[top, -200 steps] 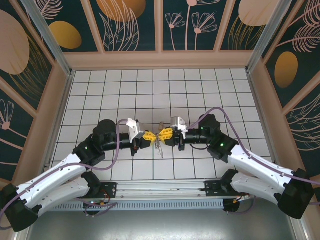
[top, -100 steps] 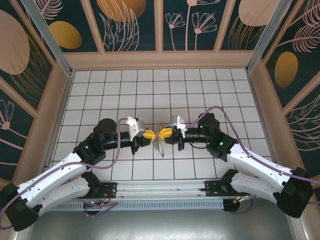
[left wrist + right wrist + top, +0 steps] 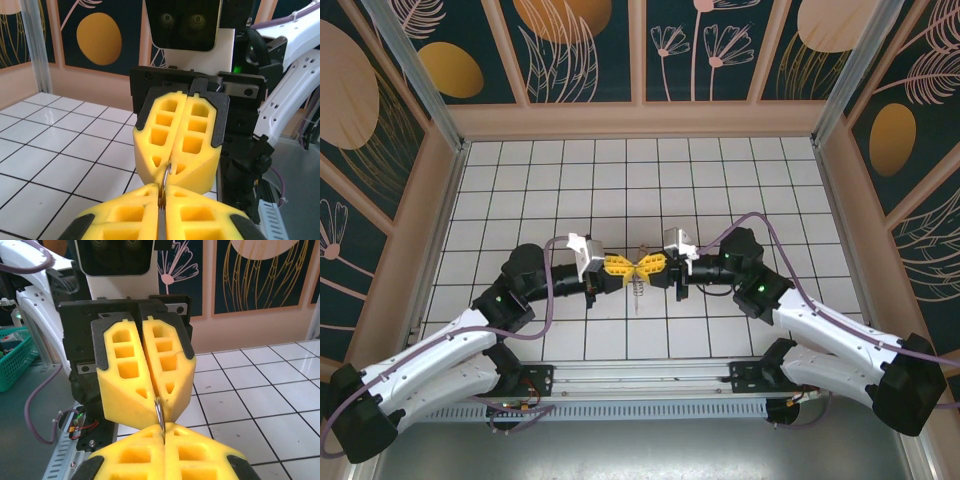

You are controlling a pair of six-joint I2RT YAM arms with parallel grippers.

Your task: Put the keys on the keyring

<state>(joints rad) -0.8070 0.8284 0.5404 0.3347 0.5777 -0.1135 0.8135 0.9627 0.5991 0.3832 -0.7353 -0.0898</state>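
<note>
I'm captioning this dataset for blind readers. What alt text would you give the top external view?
The yellow left gripper and right gripper meet tip to tip above a white tiled table, each pinched shut on a small metal keyring with a key hanging from it. Dark floral wall panels surround the table.

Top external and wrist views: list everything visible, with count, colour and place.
thin metal keyring: one, silver, pinched between both grippers' fingertips above the table.
metal key: at least one, silver, hanging under the keyring; count too small to tell.
tiled table: one, white with black grid, underneath.
patterned wall panels: several, dark teal with orange and pink plants, around the table.
plastic basket: one, green, left edge of right wrist view, off the table.
left gripper: one, yellow fingers, shut on the keyring.
right gripper: one, yellow fingers, shut on the keyring.
</note>
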